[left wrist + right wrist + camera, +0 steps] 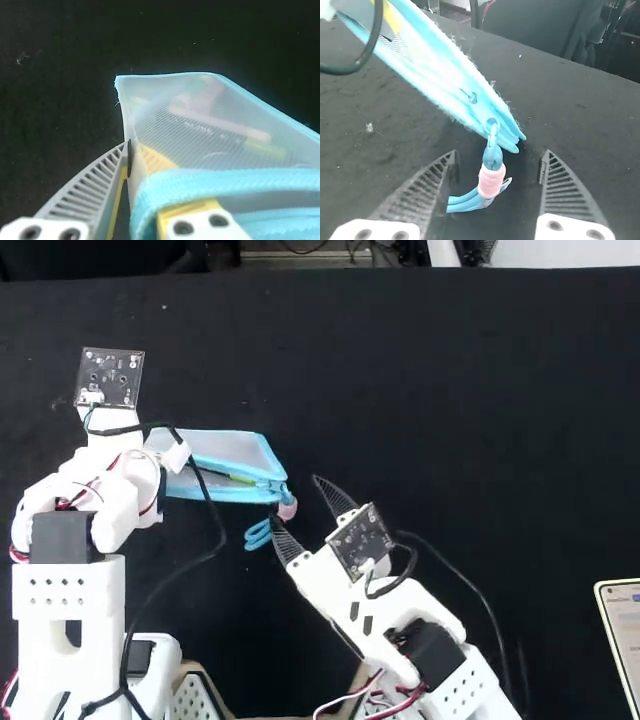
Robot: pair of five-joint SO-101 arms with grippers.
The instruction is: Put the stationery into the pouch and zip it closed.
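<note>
Pouch (228, 462), clear mesh with light blue trim, is held up left of centre above the black table (450, 370). One end is clamped in the left gripper (134, 161). From the right wrist view the pouch (432, 65) slants, with the far corner up in the air near the right gripper's fingers. Stationery (220, 131) is inside and visible through the mesh: several pen-like pieces, one dark, one pale, plus some yellow. Exact count can't be told. The slider sits at the pouch's free end, and the zipper pull (491, 176) hangs down from it. The pull has a pink bead (492, 182) and blue cord tails. Whether the zip is fully closed can't be told.

Left gripper is closed on the pouch edge, ribbed grey finger (95, 186) outside the mesh wall.

Right gripper (500, 156) is spread wide, one finger on each side of the zipper pull, neither touching it. In the high view the right gripper (299, 506) is just beside the pouch's free corner, pull (287, 508) between the fingers.

Phone-like device (622, 632) lies at the table's right edge, well apart from everything.
</note>
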